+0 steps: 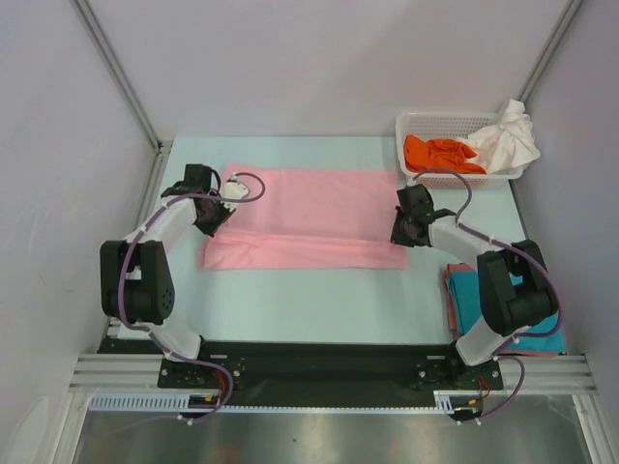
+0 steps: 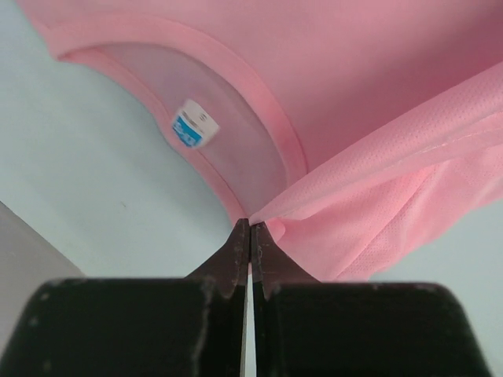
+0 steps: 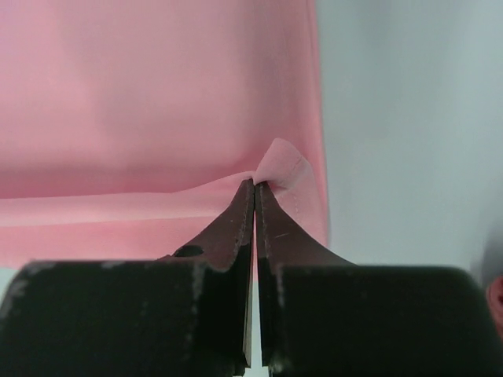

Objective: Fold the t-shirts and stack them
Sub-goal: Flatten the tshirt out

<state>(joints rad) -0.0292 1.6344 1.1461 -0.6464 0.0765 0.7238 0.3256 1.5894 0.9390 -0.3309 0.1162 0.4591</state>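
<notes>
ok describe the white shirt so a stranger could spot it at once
At the table's far right corner stands a white lattice basket. The white t-shirt is bunched at its right end, spilling over the rim. Beside it in the basket lies an orange t-shirt; this one is white.

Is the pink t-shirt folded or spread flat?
Partly folded: the pink t-shirt has a doubled band along its near edge; the rest lies flat.

Soft, even light is coming from above, throwing only faint shadows onto the desk [image 1: 290,300]. The metal sheet [image 1: 319,435] in front is giving off a dull glare. In the wrist views the dark fingers [image 2: 236,259] are blurring near the lens, while the pink t-shirt [image 2: 377,78] is showing sharper, its label [image 2: 194,126] smeared.
</notes>
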